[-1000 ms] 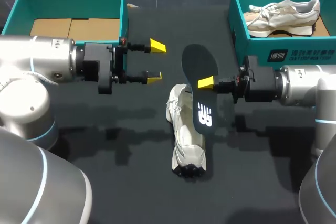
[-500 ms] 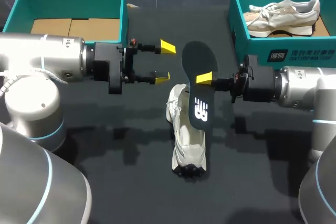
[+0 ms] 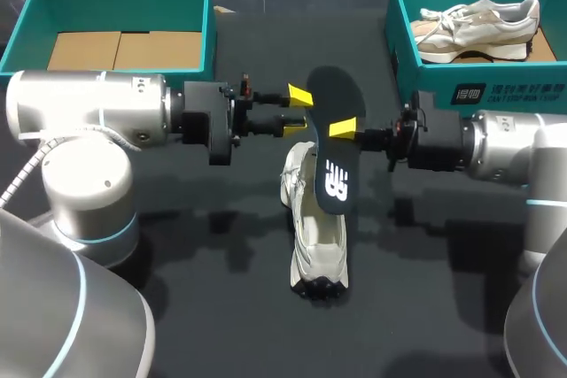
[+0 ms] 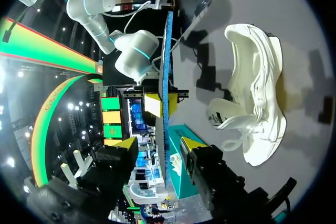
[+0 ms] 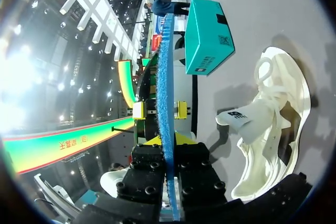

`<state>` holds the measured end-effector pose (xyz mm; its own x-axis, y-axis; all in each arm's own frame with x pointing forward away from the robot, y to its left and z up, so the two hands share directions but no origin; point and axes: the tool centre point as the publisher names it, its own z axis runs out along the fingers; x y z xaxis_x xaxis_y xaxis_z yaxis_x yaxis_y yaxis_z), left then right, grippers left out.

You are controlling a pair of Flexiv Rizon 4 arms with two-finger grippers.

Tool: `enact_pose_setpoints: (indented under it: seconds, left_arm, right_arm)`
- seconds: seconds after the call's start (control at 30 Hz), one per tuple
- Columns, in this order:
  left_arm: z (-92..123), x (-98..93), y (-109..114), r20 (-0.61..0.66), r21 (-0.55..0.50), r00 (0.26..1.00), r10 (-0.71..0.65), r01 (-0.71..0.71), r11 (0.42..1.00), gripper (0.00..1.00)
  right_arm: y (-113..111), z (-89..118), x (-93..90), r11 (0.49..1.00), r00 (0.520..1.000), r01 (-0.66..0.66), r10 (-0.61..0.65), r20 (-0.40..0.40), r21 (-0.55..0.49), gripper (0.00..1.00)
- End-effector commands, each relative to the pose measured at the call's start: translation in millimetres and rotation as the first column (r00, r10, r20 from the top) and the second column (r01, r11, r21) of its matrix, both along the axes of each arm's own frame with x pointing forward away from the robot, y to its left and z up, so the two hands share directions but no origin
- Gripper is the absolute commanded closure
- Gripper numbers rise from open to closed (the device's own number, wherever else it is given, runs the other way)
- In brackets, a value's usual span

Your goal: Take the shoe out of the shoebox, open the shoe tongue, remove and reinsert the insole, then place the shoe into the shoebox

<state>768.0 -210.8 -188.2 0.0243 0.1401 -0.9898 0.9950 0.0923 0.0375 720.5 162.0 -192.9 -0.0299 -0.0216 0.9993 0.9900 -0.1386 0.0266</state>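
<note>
A black insole (image 3: pixel 335 143) with a blue underside hangs upright over the white shoe (image 3: pixel 317 227), which lies on the dark table. My right gripper (image 3: pixel 345 130) is shut on the insole's middle. In the right wrist view the insole's blue edge (image 5: pixel 165 72) runs up from between the right gripper's (image 5: pixel 168 141) fingers. My left gripper (image 3: pixel 298 112) stands open at the insole's left edge, opposite the right one. The left wrist view shows that edge (image 4: pixel 167 77) between the left gripper's (image 4: pixel 160 145) spread yellow tips, with a gap on each side, and the shoe (image 4: pixel 257 103) beside it.
A teal shoebox (image 3: pixel 205 15) with a cardboard floor stands at the back left. Another teal shoebox (image 3: pixel 399 59) at the back right holds a beige shoe (image 3: pixel 478 28). The right wrist view shows a teal box (image 5: pixel 210 35) ahead, beyond the shoe (image 5: pixel 273 129).
My left arm has moved right up to the insole and its fingers have narrowed. The right gripper has shifted the insole slightly left and more upright.
</note>
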Motion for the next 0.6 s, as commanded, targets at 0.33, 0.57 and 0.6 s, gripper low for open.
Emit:
enact_pose_setpoints:
  seconds: [0.33,0.57,0.6]
  left_arm:
    - [-9,9.2,-27,0.01,-0.004,1.0,0.027,-0.027,1.0,0.53]
    - [-12,8.3,-32,0.012,-0.001,0.999,0.03,-0.03,1.0,0.64]
    - [-12,8.0,-33,0.011,-0.001,0.999,0.03,-0.03,1.0,0.67]
  right_arm:
    - [12,1,-0.9,1.0,1.0,0.003,-0.003,-0.012,0.026,1.0]
    - [14,1,0.5,1.0,1.0,-0.001,0.001,-0.011,0.022,1.0]
    - [14,1,0.7,1.0,1.0,-0.001,0.001,-0.011,0.022,1.0]
